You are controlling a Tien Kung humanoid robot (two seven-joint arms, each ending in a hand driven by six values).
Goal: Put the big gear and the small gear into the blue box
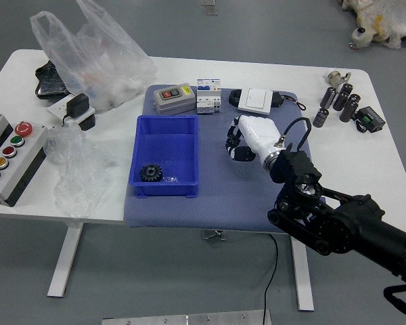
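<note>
My right hand (238,139), white with dark fingertips, is over the blue-grey mat, to the right of the box. Its fingers are closed on the small gear (231,141), a little dark piece partly hidden by the fingertips. The blue box (134,152) lies on the mat's left part. Inside it, near its front left corner, rests the big gear (151,172), black and toothed. The left arm does not show.
Behind the box are a grey switch case (174,99) and white-blue blocks (208,96). A white square device (256,101) sits farther right. Plastic bags (101,57) and a button panel (17,159) are at left, dark cylinders (342,97) at right.
</note>
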